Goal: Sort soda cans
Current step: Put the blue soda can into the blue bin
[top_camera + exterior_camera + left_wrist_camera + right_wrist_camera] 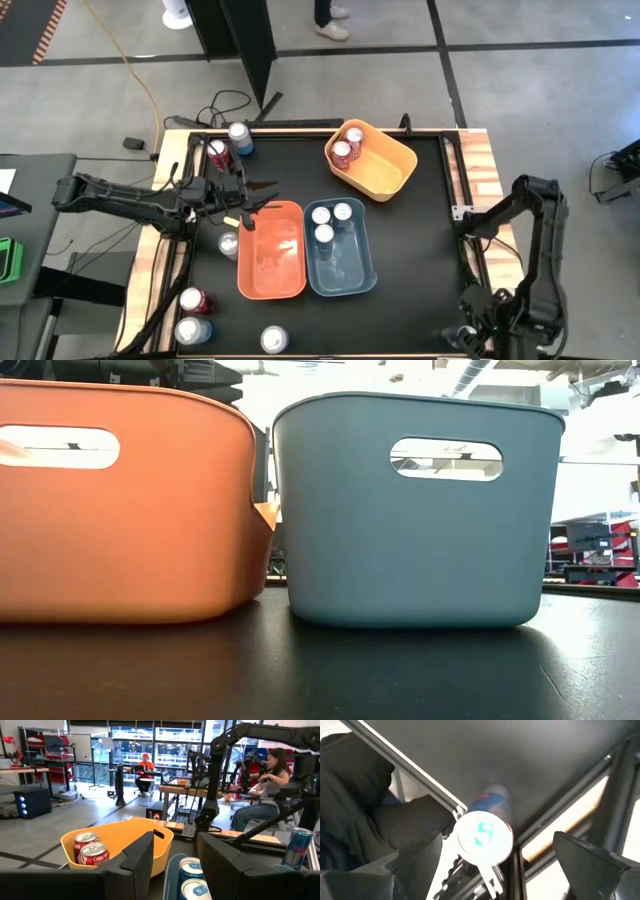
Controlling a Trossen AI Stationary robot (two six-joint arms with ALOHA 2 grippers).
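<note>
My left gripper [262, 197] [175, 840] hangs open and empty over the far left corner of the orange bin [270, 250], which holds nothing. Two red cans [347, 144] [90, 850] stand in the yellow bin [385, 170]. Three blue cans [328, 220] stand in the blue bin [345, 265]. Loose cans stand on the table at the far left [218, 153] [240, 137], beside the orange bin [229, 243] and at the near left [195, 300] [274, 340]. My right gripper [468, 335] [500, 840] is open at the near right corner, its fingers on either side of a blue can [487, 827].
The orange bin [120, 510] and the blue bin [415, 510] stand side by side at the table's middle and fill the low view. A raised frame [455, 200] runs along the table's edges. People sit and stand in the room beyond.
</note>
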